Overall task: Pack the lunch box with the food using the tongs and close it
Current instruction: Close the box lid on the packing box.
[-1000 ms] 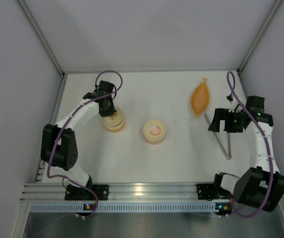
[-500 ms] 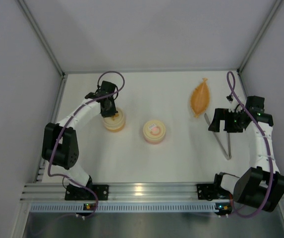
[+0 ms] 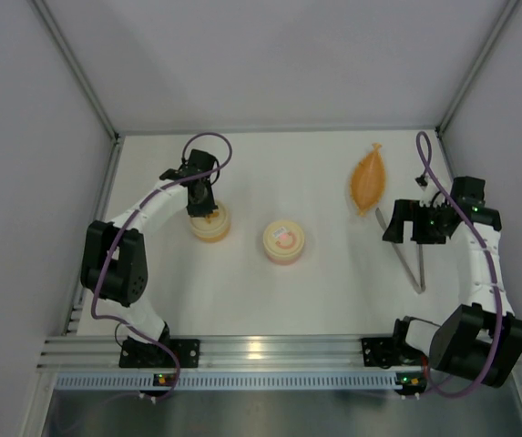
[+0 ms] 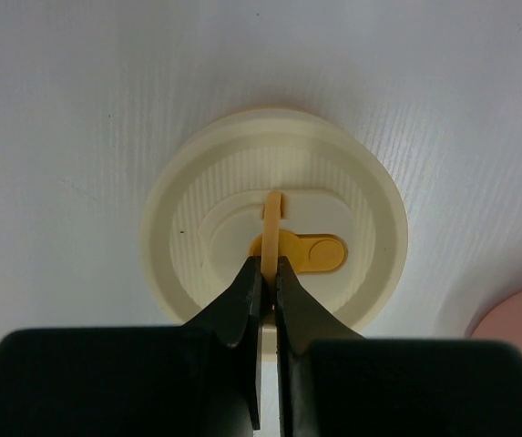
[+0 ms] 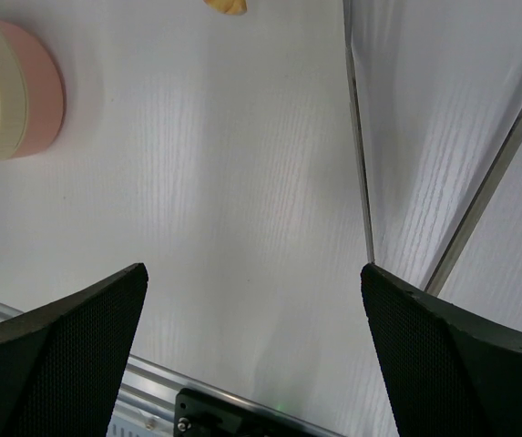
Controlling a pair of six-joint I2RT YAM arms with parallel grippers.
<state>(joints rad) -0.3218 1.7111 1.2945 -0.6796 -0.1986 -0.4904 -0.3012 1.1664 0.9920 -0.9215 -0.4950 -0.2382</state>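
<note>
My left gripper (image 3: 202, 204) (image 4: 267, 265) is shut on the thin yellow handle (image 4: 273, 211) standing up from the round cream lid (image 4: 197, 246) of a yellow lunch box part (image 3: 210, 225). A second part (image 3: 283, 241) (image 5: 10, 91), pink and cream, stands in the middle of the table. The silver tongs (image 3: 412, 255) (image 5: 359, 137) lie on the table at the right, just below my right gripper (image 3: 394, 224) (image 5: 252, 269). That gripper hangs open with nothing in it. I cannot make out the food at this size.
An orange leaf-shaped dish (image 3: 368, 179) lies at the back right, beyond the tongs. Walls close in the table on the left, back and right. An aluminium rail (image 3: 270, 350) with both arm bases runs along the near edge.
The left wrist has shifted slightly to the right above the yellow box, still shut on the lid handle. The right arm and the tongs have not moved.
</note>
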